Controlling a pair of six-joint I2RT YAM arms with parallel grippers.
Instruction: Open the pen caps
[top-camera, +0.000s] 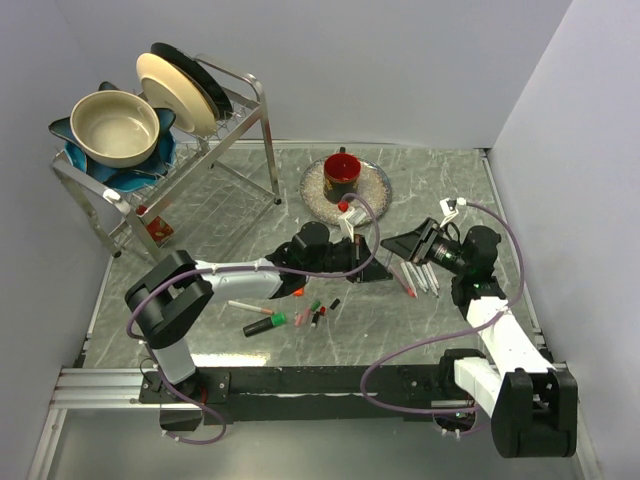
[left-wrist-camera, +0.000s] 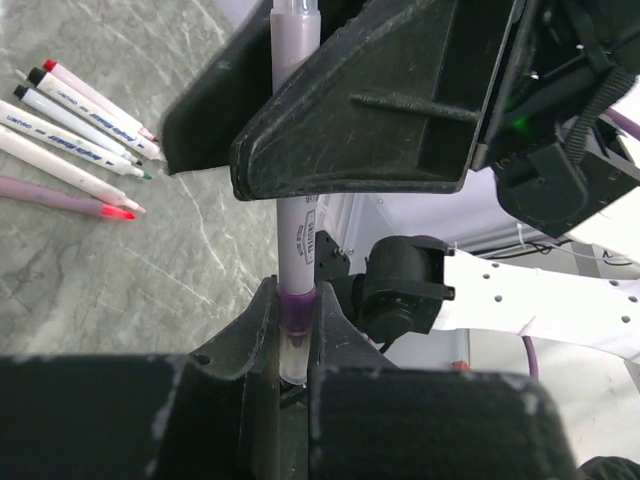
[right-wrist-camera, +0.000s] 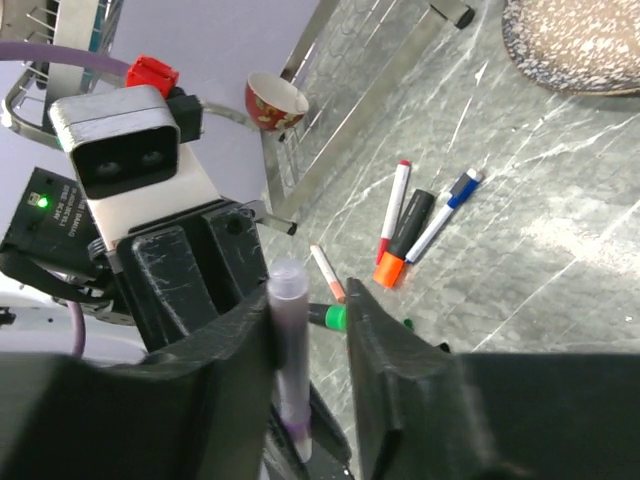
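Just on the near side of the speckled plate (top-camera: 378, 192), both grippers meet on one lilac pen (left-wrist-camera: 297, 235).

Left gripper (left-wrist-camera: 293, 312): fingers closed tight on the pen's end with the dark purple band.
Right gripper (right-wrist-camera: 308, 312): closing on the pen's other end, a purple tube. Cap or barrel, cannot tell.

Counts:
- On the plate: one red cup (top-camera: 342, 170).
- Right of the plate and nearer: six pens in a row (left-wrist-camera: 75, 130), lying flat, with bare tips showing on at least three.
- Left of the plate and nearer, four caps seated on pens: one red cap (right-wrist-camera: 403, 165), one blue cap (right-wrist-camera: 468, 180), one orange cap (right-wrist-camera: 388, 270) on a black marker (right-wrist-camera: 412, 215), and one green cap (right-wrist-camera: 335, 318) partly behind a finger.
- Same side, from the top view: loose caps (top-camera: 335, 303) scattered on the table, four or five, too small for a firm count.
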